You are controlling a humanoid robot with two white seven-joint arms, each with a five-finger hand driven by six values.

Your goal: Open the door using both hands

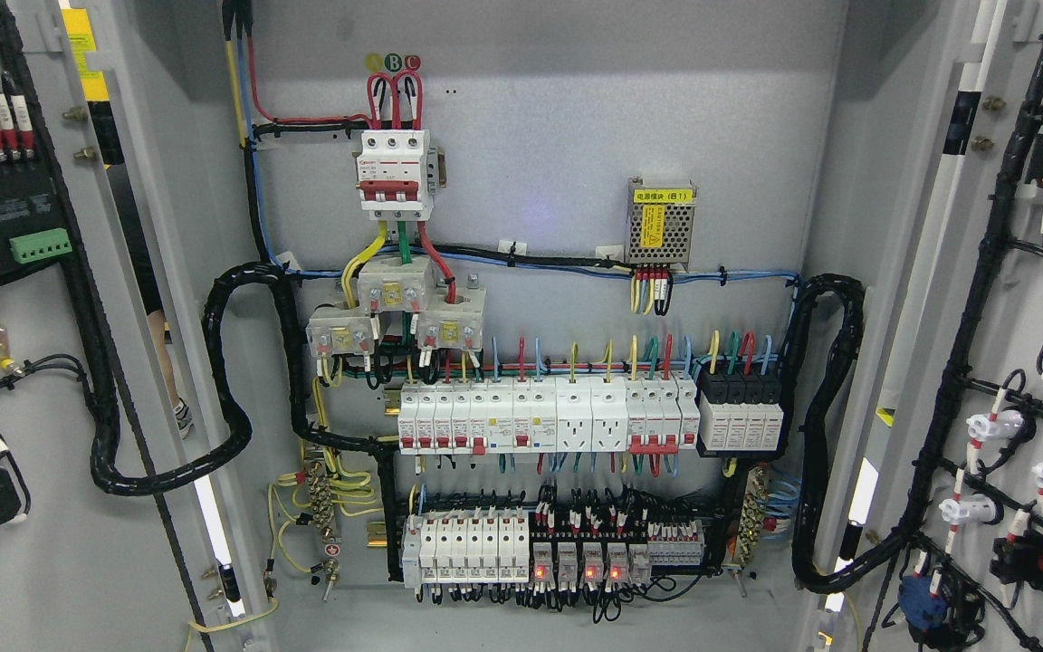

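Observation:
A grey electrical cabinet fills the head view with both doors swung wide. The left door [51, 561] shows its inner face, with black wire bundles and a green terminal block. The right door [965, 299] also shows its inner face, with white and black switch backs wired in black cable. Between the doors the back panel [540, 154] is exposed. It carries a red and white main breaker [393, 172], rows of white breakers [544, 417] and relays with red lights [576, 561]. No robot arm or hand appears anywhere in the picture.
Thick black cable looms [232, 380] curve from each door hinge into the cabinet. A small power supply with a yellow label [662, 222] sits at the upper right of the panel. Through the left hinge gap a person's leg and shoe [179, 412] show.

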